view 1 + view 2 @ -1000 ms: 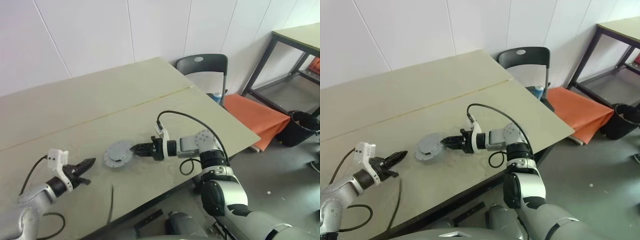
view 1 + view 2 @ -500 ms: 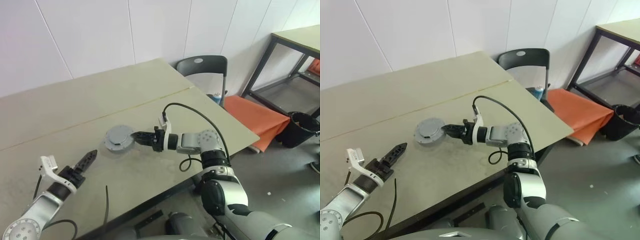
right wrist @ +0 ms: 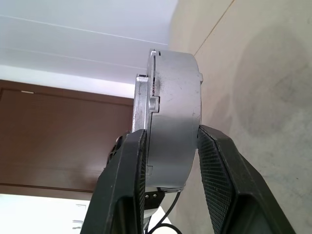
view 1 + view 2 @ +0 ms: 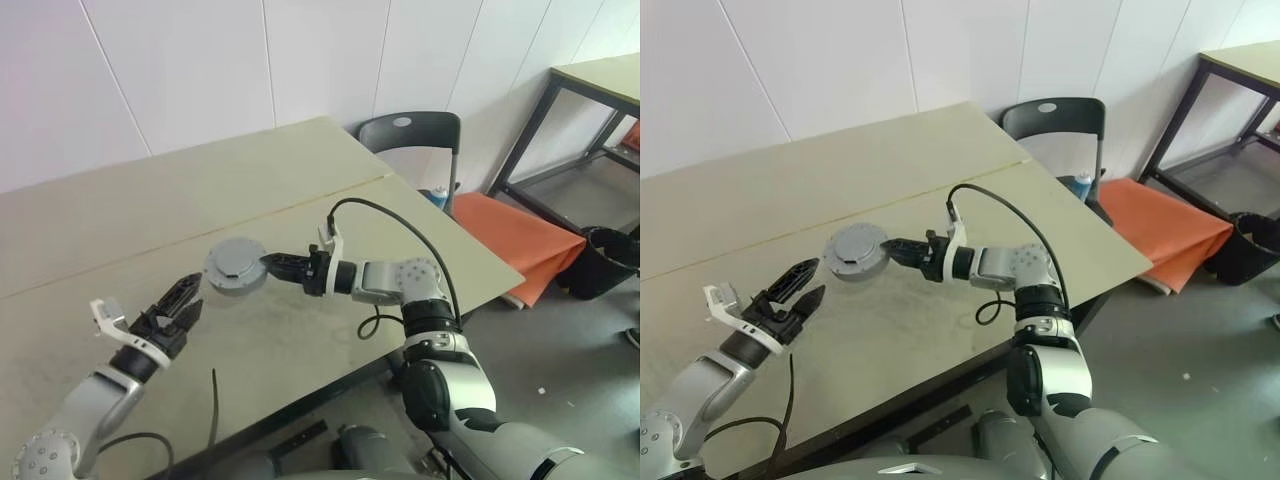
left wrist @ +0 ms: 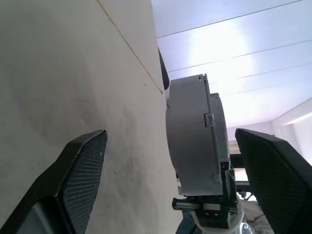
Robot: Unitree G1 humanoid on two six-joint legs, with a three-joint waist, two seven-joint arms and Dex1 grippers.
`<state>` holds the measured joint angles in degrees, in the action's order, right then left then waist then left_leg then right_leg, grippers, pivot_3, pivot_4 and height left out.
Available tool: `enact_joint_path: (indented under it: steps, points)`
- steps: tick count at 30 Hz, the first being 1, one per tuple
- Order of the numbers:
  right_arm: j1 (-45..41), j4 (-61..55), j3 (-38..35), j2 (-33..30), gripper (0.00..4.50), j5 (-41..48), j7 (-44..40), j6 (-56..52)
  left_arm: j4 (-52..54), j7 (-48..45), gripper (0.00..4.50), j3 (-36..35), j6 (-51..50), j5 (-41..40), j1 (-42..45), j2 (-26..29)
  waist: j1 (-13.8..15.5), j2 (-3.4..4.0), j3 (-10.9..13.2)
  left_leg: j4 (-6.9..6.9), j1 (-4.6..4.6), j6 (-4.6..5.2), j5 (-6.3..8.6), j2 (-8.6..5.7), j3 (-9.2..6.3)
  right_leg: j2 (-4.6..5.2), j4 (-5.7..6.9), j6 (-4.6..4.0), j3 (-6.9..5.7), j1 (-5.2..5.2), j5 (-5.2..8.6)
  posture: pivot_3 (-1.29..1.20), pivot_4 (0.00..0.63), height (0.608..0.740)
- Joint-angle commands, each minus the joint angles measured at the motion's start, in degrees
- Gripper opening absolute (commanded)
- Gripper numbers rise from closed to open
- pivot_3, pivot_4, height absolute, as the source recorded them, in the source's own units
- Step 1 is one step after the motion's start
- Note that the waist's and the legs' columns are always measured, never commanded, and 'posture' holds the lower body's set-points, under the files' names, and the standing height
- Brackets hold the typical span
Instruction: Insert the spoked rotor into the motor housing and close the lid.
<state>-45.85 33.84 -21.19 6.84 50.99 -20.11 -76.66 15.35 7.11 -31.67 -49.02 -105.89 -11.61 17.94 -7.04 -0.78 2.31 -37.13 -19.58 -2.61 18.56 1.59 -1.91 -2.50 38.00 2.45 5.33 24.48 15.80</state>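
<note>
Since a second ago, the right gripper (image 4: 268, 263) lifts the clamped motor housing (image 4: 234, 267) to centre frame; the left gripper (image 4: 180, 303), lower left, spreads empty.

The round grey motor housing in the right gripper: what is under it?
Under the round grey motor housing, held by the right gripper, is bare beige table; nothing else lies there. Its inside is covered by its casing.

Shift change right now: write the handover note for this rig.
Right gripper: shut on the motor housing, holding it by the rim, lifted off the table.
Left gripper: open, empty, pointing toward the housing, short of it.
Done: housing looks closed, a plain grey puck; whether the spoked rotor is inside cannot be told.
Left: confirm the lid is seated, then hand over or set down.
</note>
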Motion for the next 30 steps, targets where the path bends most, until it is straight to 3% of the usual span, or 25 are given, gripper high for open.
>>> enact_joint_path:
  steps: [1,14,29,30]
  points:
    - [-1.39,-2.45,-0.24,7.4,1.23,3.76,-1.0,0.83,0.68,0.43,4.46,1.25,1.41,-3.71,-0.13,1.25,0.08,0.01,0.0,0.0,0.0,0.0,0.0,-0.03,0.0,0.0,0.0,0.0,0.0,0.0,0.0,0.0,0.0,0.74]
    - [-1.36,-2.43,0.75,7.16,1.23,4.35,-1.13,1.02,-0.81,-0.75,4.46,6.33,3.42,-2.72,1.62,3.55,0.11,0.01,0.0,-0.01,-0.01,-0.01,-0.01,-0.11,0.0,0.0,0.0,0.0,0.0,0.0,0.0,0.0,0.0,0.74]
    - [-1.0,-2.54,1.89,6.82,1.23,5.52,-0.55,1.66,-3.58,-2.61,4.46,11.78,4.26,0.36,8.73,2.31,0.15,0.01,0.0,-0.02,-0.03,-0.02,-0.01,-0.16,-0.02,-0.01,0.0,-0.04,0.0,0.0,-0.02,0.0,0.0,0.74]
    - [-0.99,-2.54,1.93,6.8,1.23,5.56,-0.54,1.68,-4.06,-2.63,4.29,11.84,4.63,1.09,9.39,2.04,0.18,0.0,0.0,-0.02,-0.03,-0.02,-0.01,-0.16,-0.01,-0.01,0.0,-0.04,0.0,0.0,-0.02,0.0,0.0,0.74]
